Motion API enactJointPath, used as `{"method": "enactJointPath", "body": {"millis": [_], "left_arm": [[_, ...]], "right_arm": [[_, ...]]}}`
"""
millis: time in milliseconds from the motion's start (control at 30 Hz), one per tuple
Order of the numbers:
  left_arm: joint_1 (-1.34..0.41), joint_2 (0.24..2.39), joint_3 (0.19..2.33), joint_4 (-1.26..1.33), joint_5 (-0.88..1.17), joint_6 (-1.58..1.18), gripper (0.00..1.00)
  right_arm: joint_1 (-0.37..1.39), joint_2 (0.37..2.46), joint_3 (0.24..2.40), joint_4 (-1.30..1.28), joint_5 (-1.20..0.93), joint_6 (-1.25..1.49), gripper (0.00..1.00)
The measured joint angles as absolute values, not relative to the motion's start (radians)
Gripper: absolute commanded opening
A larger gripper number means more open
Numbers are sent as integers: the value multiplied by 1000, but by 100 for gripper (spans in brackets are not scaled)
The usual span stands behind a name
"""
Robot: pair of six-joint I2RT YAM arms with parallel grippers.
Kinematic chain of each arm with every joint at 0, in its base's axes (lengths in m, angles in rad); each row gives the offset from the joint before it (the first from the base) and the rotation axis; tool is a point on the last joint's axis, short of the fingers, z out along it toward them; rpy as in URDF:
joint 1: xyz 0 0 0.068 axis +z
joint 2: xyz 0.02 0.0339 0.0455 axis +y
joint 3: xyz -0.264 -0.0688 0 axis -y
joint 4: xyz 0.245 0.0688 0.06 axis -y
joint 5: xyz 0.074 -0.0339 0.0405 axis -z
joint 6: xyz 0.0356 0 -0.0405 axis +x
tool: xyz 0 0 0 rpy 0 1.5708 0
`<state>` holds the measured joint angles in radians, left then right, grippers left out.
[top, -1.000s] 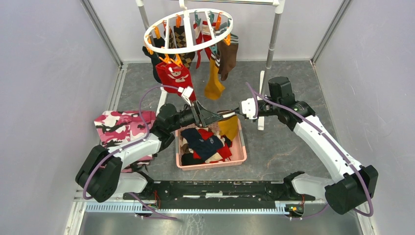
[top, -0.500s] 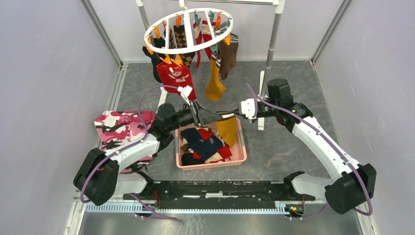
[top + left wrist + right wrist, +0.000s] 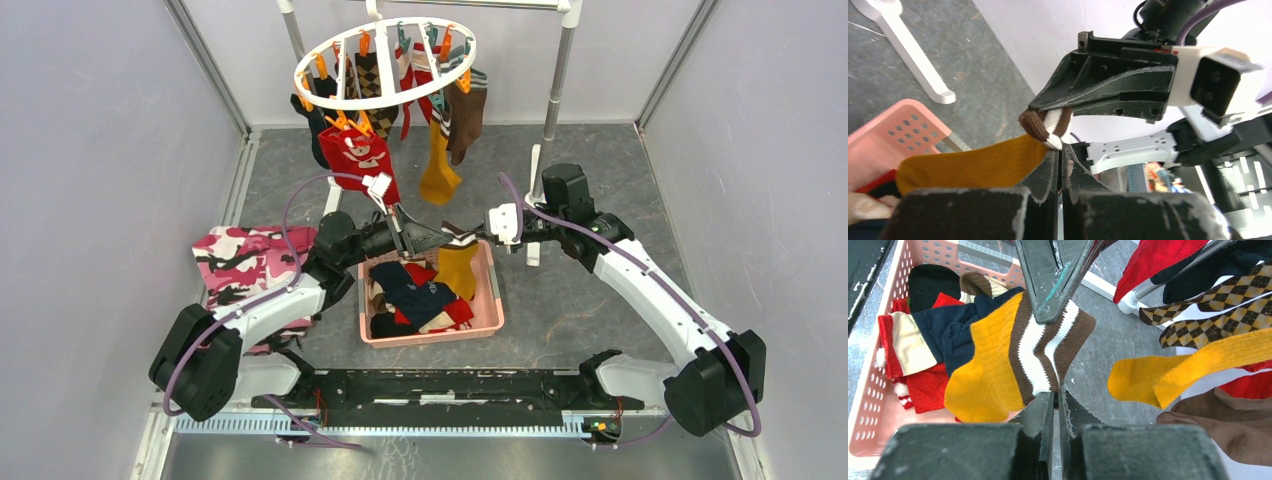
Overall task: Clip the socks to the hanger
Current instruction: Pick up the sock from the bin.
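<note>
A mustard sock with a brown-and-white striped cuff hangs over the pink basket, stretched between both grippers. My left gripper is shut on one edge of the cuff, its tips meeting at the left gripper. My right gripper is shut on the opposite edge, seen up close as the right gripper under the sock. The white round hanger hangs at the back with several socks clipped to it.
More socks lie in the basket. A pink camouflage cloth lies at the left. The metal rack's pole and white foot stand behind the right arm. In the right wrist view, argyle and mustard hanging socks are close by.
My left gripper has shut on the sock's cuff. The right arm has shifted slightly left, and the sock now hangs lower between the two grippers.
</note>
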<state>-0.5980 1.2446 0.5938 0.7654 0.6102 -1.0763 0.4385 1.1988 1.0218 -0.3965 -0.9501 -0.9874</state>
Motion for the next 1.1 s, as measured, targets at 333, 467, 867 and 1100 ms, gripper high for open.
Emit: {"method": "enactJointPath", "body": {"millis": [333,467,867,1100], "left_arm": [[-598,1086,591,498,466,-590,2],[-598,999,523,541,419,-418,2],[-599,953,447,680,505,-235,2],[-624,962,448,738,544,-234,2]], "right_arm": [[421,1217,1021,-374,-973,-850,69],[394,1229,986,-282,-1023,-694,74],[385,1299,797,218,-1150,-30,81],[424,1317,787,360,-1153,181,78]]}}
